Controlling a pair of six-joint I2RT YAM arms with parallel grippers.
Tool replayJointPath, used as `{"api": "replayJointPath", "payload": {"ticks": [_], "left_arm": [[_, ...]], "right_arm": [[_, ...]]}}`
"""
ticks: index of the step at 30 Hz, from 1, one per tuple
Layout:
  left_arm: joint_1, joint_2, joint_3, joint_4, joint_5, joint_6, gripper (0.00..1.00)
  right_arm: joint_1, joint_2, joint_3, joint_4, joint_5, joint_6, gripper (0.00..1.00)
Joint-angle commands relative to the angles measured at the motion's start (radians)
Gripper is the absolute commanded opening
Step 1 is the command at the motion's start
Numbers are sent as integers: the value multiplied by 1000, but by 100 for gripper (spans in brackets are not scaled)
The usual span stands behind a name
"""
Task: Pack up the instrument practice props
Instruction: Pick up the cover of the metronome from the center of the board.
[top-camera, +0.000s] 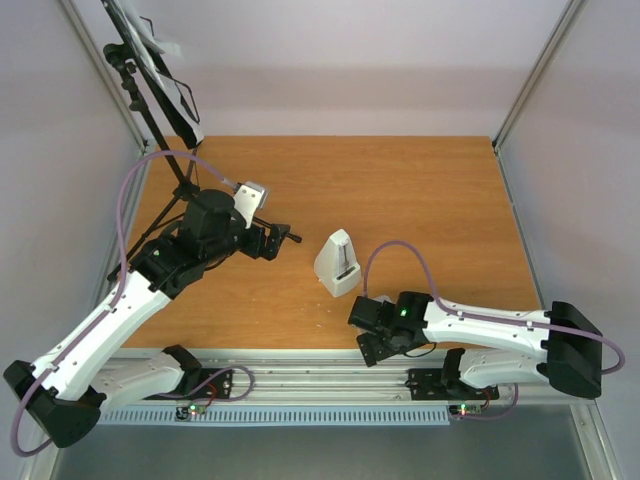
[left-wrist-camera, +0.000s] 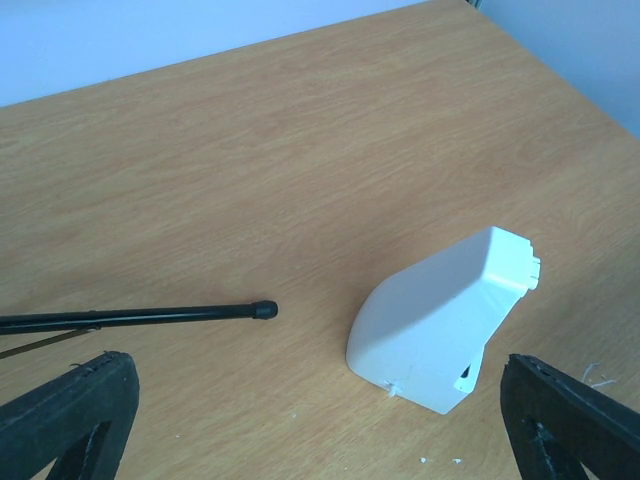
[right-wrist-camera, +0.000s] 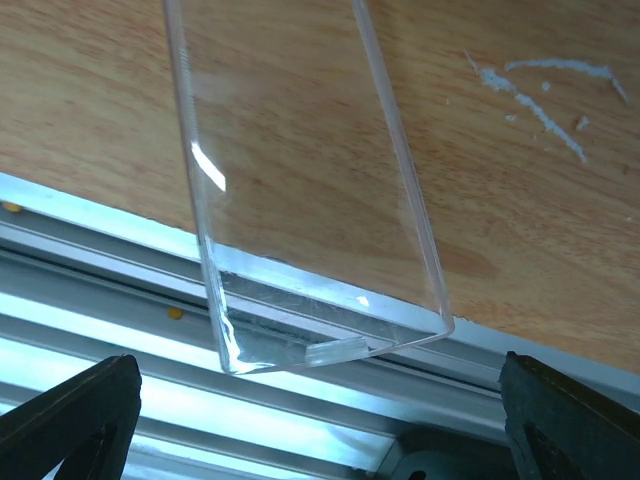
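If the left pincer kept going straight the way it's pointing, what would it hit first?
Most likely the white metronome, just right of centre ahead of the left pincer, though depth is unclear.

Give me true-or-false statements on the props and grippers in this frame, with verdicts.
The metronome stands on the table, touched by neither gripper. True.
The left gripper is shut on a stand leg. False: it is open, the leg tip apart from it.
The clear cover is fitted on the metronome. False: it lies off it, by the table's near edge.
The music stand is at the table's far left corner. True.
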Motion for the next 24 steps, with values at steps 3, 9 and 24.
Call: {"api": "replayJointPath", "payload": {"ticks": [3,9,24], "left_arm": [[1,8,-5,21,25,-6,99],[2,14,-5,20,29,-8,99],[1,26,-3,17,25,-3,99]], "right_arm": [[7,55,-26,67,20,-14,98],[-54,69,-69,144,-26,-64,99],[-46,170,-31,202,-87,-156,96]]}}
